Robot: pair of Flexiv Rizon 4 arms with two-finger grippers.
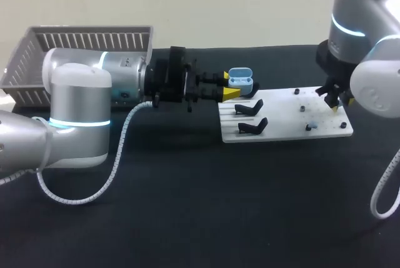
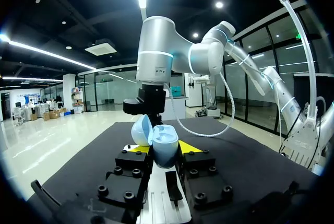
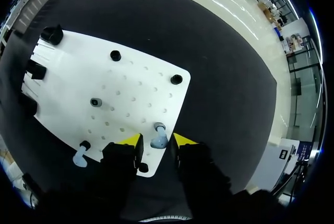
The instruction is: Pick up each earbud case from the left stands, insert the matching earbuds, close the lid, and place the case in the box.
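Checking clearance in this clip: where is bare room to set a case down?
Free: black tabletop in front of the white board. Crowded: board's left end, with left gripper, case and stands; right gripper over its right end.

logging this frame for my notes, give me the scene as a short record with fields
earbud case: lid open, held between the left fingers
left gripper: shut on the earbud case, at the board's stand end
right gripper: open, fingers either side of an earbud on the board
second earbud: on the board, untouched
box: beyond the left arm
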